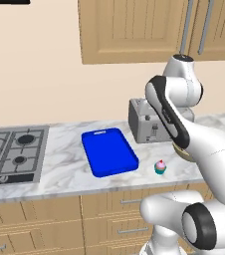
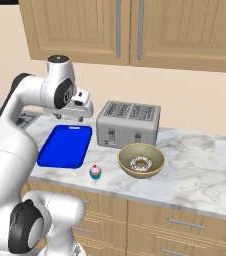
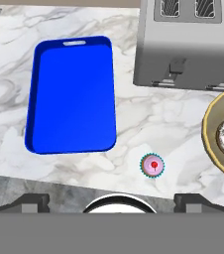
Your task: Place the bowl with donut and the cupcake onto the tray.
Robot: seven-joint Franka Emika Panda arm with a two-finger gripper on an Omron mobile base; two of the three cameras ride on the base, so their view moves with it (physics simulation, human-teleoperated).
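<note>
A: Gripper (image 3: 112,198)?
B: Jaws wide, holding nothing, high over the counter's (image 2: 205,175) front edge.
A: Items?
B: Blue tray (image 3: 73,96) bare; cupcake (image 3: 152,165) beside its near corner; bowl (image 2: 141,160) with donut (image 2: 141,163) before the toaster (image 2: 129,124), unmoved, awaiting pickup.

one tray (image 3: 72,99), one bowl (image 2: 141,161), one cupcake (image 3: 152,165)

- A home kitchen, rendered.
- Marble surface (image 2: 200,165) over wooden drawers (image 1: 119,219).
- Wooden wall cupboards (image 2: 135,30) with metal handles above.
- Gas stove (image 1: 12,152) set into the surface.
- Silver four-slot toaster (image 2: 128,124) against the beige wall.
</note>
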